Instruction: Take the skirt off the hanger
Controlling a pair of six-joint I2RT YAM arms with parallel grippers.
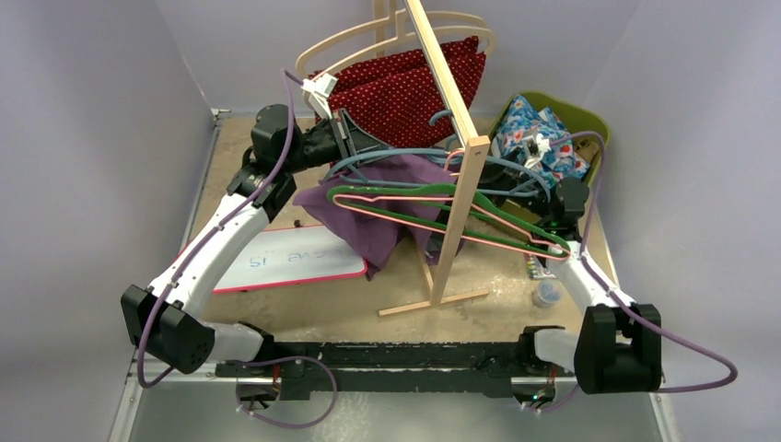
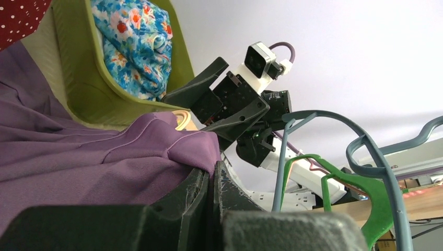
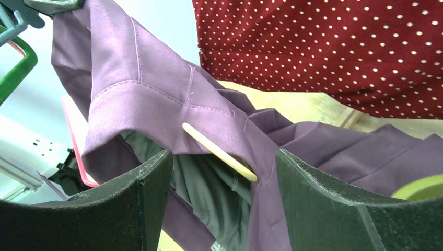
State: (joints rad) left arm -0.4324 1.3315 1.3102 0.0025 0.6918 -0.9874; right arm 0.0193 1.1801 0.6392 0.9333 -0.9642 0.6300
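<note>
The purple skirt hangs in folds at the middle of the table, below the wooden rack. My left gripper is shut on its waistband edge; the left wrist view shows the cloth pinched between the fingertips. My right gripper stands open right in front of the skirt's waistband. One pale wooden arm of the hanger pokes out from under that waistband, between the two fingers and touching neither. The remainder of the hanger is hidden inside the cloth.
A green hanger, with a pink and a blue-grey one, hangs by the wooden rack post. A red dotted garment hangs behind. A green bin with floral cloth stands back right. A whiteboard lies left, a small jar right.
</note>
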